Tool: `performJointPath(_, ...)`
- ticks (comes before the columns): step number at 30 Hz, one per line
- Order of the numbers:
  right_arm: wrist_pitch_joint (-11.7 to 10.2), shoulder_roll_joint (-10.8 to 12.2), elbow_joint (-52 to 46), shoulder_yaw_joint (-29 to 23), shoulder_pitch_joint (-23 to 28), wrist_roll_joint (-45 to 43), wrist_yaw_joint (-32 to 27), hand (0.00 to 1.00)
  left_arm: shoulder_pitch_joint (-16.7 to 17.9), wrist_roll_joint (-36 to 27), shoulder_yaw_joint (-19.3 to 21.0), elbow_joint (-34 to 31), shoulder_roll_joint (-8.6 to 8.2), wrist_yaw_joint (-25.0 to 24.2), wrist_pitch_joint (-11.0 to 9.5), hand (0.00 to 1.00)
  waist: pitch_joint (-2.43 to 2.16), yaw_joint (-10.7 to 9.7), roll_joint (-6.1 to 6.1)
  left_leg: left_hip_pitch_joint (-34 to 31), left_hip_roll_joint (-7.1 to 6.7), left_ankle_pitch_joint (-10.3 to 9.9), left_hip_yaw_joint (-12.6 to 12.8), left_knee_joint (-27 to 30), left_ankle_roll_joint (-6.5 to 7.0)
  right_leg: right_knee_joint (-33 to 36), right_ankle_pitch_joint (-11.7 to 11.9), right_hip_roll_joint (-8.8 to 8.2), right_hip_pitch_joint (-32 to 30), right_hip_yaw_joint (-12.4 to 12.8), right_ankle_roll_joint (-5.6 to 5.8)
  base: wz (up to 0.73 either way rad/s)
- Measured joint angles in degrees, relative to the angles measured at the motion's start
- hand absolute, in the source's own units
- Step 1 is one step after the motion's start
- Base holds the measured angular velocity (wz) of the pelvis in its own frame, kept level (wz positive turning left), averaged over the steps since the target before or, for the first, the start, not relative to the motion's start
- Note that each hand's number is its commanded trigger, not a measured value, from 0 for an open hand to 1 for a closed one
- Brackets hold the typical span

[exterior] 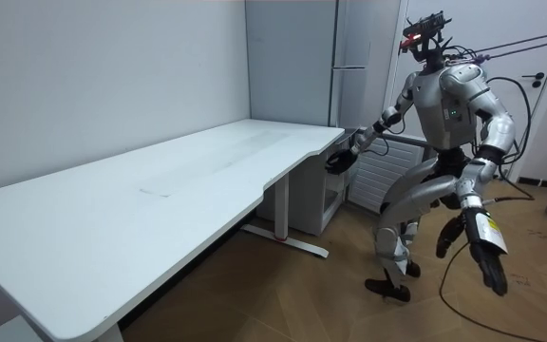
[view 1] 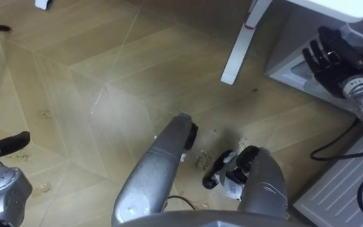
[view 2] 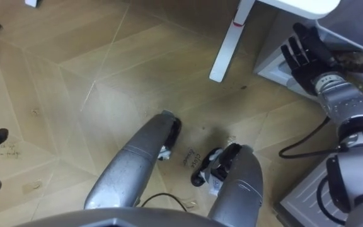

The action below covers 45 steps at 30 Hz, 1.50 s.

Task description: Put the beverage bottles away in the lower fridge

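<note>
At the counter's (exterior: 160, 190) near corner, beside the tall grey fridge (exterior: 349, 57), I have the robot standing on the wooden floor (view 1: 106, 82) with its knees bent and its head tipped down. In the eye views the right hand (view 1: 323, 60) is stretched forward and up, its fingers (view 1: 312, 58) spread apart and straight, with nothing between them. It hovers over the top edge of the fridge's white lower part beside the counter, just beyond the counter's white leg (view 1: 238, 50); whether the fingers touch the fridge I cannot tell. In the room view that same hand shows level with the counter's corner edge, just off it. The left hand (exterior: 487, 264) hangs low beside the robot's thigh on the room view's right, fingers loose and pointing at the floor, holding nothing. A white slatted panel (view 1: 336, 189) stands by the robot's right leg. Where the drinks are I cannot tell from here; the fridge stands close by the right hand's fingers and well apart from the left hand's.
</note>
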Motion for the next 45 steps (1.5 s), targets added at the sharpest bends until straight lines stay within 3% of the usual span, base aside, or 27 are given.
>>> performJointPath(10, 0.0, -0.8, 0.1, 0.0, 0.4, -2.0, 1.2, 0.0, 0.6, 0.0, 0.0, 0.2, 0.01, -3.9, 0.5, 0.0, -0.31, 0.5, 0.54, 0.4, 0.03, -0.1, 0.5, -0.1, 0.3, -0.3, 0.3, 0.7, 0.2, 0.6, 0.38, -0.03)
performJointPath(17, 0.1, -0.9, 0.3, 0.1, 2.2, -4.4, 2.8, 0.0, 0.7, 0.0, 0.0, 0.6, -0.06, -6.4, 2.0, 0.0, -0.92, 0.6, 2.14, 5.6, 1.01, -0.3, 1.5, -2.8, 0.77, -3.3, 1.1, 1.25, 4.7, 1.0, 1.22, -0.08)
performJointPath(21, 0.1, -0.9, 0.2, 0.2, 3.0, -7.0, 3.4, 0.0, 1.1, 2.3, -0.2, 1.9, -0.63, -8.0, 2.2, 0.0, -1.08, 0.4, 2.86, 8.9, 1.53, -0.3, 2.2, -4.2, 1.22, -5.1, 1.8, 1.48, 7.8, 0.9, 0.9, -0.12)
performJointPath(24, 0.1, -0.9, -2.5, 0.1, 5.4, -8.3, 3.5, 0.0, 2.4, 2.3, -0.5, 3.5, -1.0, -9.5, 2.2, 0.0, -1.17, -0.8, 2.98, 12.8, 1.95, -0.3, 2.6, -7.1, 1.51, -8.0, 2.3, 1.69, 11.4, 1.0, 1.63, -0.07)
performJointPath(28, 0.0, -0.9, -6.5, 0.1, 8.6, -12.3, 5.2, 0.0, 3.6, 2.2, -0.5, 7.2, -1.53, -11.8, 2.2, 0.0, -1.25, -2.4, 3.04, 17.1, 2.04, -0.2, 3.1, -9.8, 1.69, -10.7, 2.9, 1.9, 15.5, 0.9, 1.65, -0.04)
performJointPath(31, 0.0, -0.8, -8.9, 0.3, 10.8, -15.6, 6.3, 0.0, 3.8, 2.2, -0.5, 9.4, -2.82, -13.8, 2.2, 0.0, -1.34, -2.8, 3.13, 20.4, 2.34, -0.1, 3.7, -12.2, 1.8, -13.1, 3.5, 2.7, 18.3, 1.4, 2.05, -0.11)
performJointPath(34, -0.5, -0.7, -10.1, 1.4, 13.8, -16.1, 8.3, 0.0, 4.2, 2.2, -1.4, 11.0, -3.84, -15.9, 2.2, 0.0, -1.73, -3.1, 3.22, 23.7, 3.35, -0.1, 4.6, -14.6, 1.87, -16.4, 4.3, 3.44, 21.6, 1.3, 2.44, -0.06)
performJointPath(37, -1.3, -0.7, -14.2, 1.3, 18.3, -19.5, 10.7, 0.0, 5.1, 2.1, -2.0, 13.4, -4.88, -17.9, 2.3, 0.0, -2.13, -5.2, 3.41, 28.0, 4.42, -0.1, 6.1, -17.5, 1.97, -20.1, 4.9, 4.74, 26.0, 1.2, 3.22, -0.02)
performJointPath(38, -2.0, -0.3, -15.4, 1.2, 20.2, -20.8, 11.4, 0.0, 5.6, 2.2, -2.0, 13.9, -5.5, -18.5, 2.5, 0.0, -2.65, -5.6, 3.73, 29.8, 5.43, -0.1, 7.0, -18.8, 1.96, -22.5, 5.6, 5.83, 27.9, 1.6, 3.48, -0.17)
performJointPath(39, -2.4, 0.1, -15.7, 0.7, 21.1, -21.5, 12.0, 0.0, 6.4, 2.3, -2.0, 14.0, -5.76, -19.1, 2.5, 0.0, -2.88, -5.8, 3.8, 30.8, 5.91, -0.1, 7.3, -19.6, 1.94, -23.9, 6.2, 6.17, 29.1, 1.6, 3.39, -0.3)
performJointPath(41, -3.2, 1.4, -16.7, -0.6, 24.2, -22.4, 13.4, 0.0, 7.2, 2.7, -1.9, 14.5, -6.73, -21.1, 2.5, 0.0, -3.37, -6.5, 3.51, 34.7, 6.48, 0.1, 8.2, -22.8, 1.66, -27.7, 7.5, 7.22, 33.0, 1.8, 3.35, -0.31)
performJointPath(45, -4.0, 3.1, -17.2, -0.9, 27.6, -25.2, 15.9, 0.0, 7.5, 3.3, -1.8, 16.9, -7.72, -24.3, 2.6, 0.0, -3.93, -8.1, 2.59, 40.5, 7.09, 0.4, 10.1, -27.2, 1.37, -32.6, 8.9, 8.71, 37.8, 3.2, 3.7, -0.26)
